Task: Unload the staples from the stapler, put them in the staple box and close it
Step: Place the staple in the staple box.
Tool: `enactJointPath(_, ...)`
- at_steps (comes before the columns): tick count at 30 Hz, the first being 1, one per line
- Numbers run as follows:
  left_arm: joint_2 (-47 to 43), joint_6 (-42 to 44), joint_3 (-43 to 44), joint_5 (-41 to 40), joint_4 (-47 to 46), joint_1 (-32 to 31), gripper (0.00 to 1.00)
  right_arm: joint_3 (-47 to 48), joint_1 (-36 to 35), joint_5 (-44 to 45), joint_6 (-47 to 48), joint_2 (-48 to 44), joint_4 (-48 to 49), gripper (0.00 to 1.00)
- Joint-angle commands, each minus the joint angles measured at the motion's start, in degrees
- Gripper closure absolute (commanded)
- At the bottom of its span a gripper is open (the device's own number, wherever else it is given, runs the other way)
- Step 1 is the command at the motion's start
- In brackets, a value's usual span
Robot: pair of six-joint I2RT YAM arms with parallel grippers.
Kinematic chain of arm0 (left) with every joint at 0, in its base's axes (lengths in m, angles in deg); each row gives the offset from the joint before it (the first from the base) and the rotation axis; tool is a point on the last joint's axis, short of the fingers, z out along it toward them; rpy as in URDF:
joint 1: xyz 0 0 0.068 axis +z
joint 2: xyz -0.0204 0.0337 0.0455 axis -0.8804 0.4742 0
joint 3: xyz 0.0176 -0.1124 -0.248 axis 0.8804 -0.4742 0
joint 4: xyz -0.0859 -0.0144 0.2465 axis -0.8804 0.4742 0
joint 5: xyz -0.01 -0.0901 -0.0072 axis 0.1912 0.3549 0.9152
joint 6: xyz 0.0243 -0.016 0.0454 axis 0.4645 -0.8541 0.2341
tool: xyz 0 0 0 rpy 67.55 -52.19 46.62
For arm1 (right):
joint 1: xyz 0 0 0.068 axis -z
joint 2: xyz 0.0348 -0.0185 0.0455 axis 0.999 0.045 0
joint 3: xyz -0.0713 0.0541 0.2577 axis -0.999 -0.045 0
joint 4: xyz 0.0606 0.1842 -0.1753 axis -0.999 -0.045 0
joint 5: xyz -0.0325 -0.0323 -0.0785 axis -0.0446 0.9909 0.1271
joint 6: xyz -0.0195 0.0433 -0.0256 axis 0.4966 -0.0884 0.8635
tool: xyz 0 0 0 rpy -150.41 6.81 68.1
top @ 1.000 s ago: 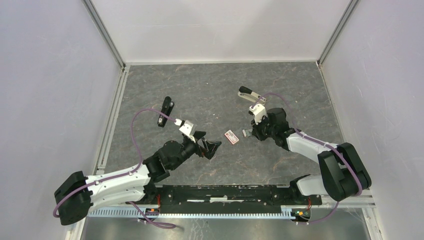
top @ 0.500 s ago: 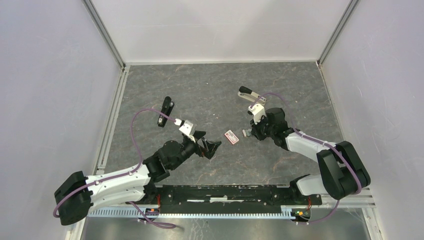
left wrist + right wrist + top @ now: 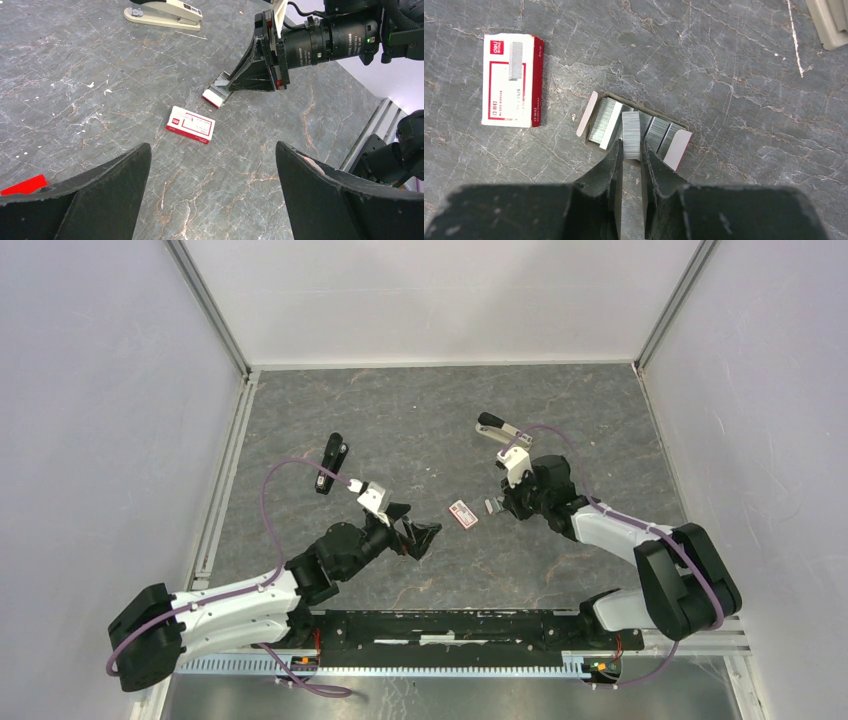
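Note:
The stapler (image 3: 497,427), with a black top and a pale metal base, lies at the back right of the floor; it also shows in the left wrist view (image 3: 165,11). My right gripper (image 3: 631,147) is shut on a silver strip of staples (image 3: 631,127). The strip lies among several others in a small open tray (image 3: 676,145), which sits well in front of the stapler (image 3: 493,506). My left gripper (image 3: 212,145) is open and empty, well above the floor, facing the red and white staple box (image 3: 190,124).
The staple box (image 3: 462,513) lies just left of the tray (image 3: 216,95). A slim black bar with pale marks (image 3: 331,462) lies at the left. Grey walls enclose the marbled floor.

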Motion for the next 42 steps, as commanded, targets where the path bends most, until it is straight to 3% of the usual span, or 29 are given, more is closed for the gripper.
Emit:
enactJointPath(1,-1.03,-2.52,-0.39,-0.66,-2.71,0.37,0.00,1.34,-0.27,0.57,-0.42,-2.26,2.32,0.81)
enactJointPath(42,-2.55,-2.52,-0.70,-0.95,-1.62,0.44,0.00,0.25,-0.61,1.28,0.85,-3.42,0.49,0.82)
